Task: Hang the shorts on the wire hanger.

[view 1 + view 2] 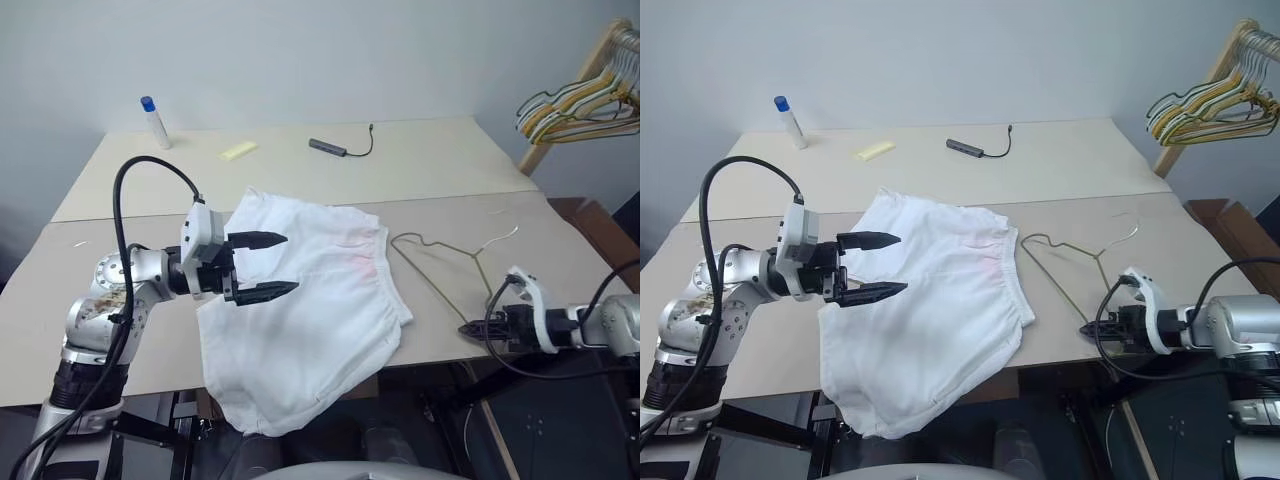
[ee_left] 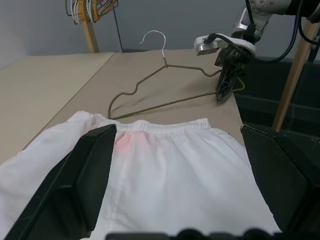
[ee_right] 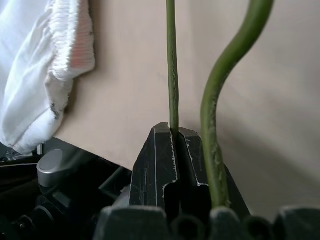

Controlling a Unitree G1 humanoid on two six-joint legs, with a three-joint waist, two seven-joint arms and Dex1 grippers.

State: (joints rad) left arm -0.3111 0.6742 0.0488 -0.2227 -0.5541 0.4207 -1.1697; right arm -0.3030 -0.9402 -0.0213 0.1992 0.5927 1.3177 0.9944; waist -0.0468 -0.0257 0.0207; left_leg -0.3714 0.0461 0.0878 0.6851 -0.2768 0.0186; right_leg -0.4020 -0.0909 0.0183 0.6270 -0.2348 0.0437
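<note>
Olive wire hanger (image 3: 172, 65) sits pinched in right jaws; left jaws gape over shorts (image 1: 310, 320).

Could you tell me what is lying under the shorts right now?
The shorts lie on the beige table, their lower part drooping past its front edge. Whatever the fabric covers cannot be seen. The wire hanger lies beside them, not underneath.

My open left hand (image 1: 262, 267) covers part of the shorts (image 1: 310, 320), whose lower edge droops past the worktop (image 1: 420, 160) rim

Small items on tabletop (image 1: 470, 165) beyond shorts (image 1: 300, 300)
</note>
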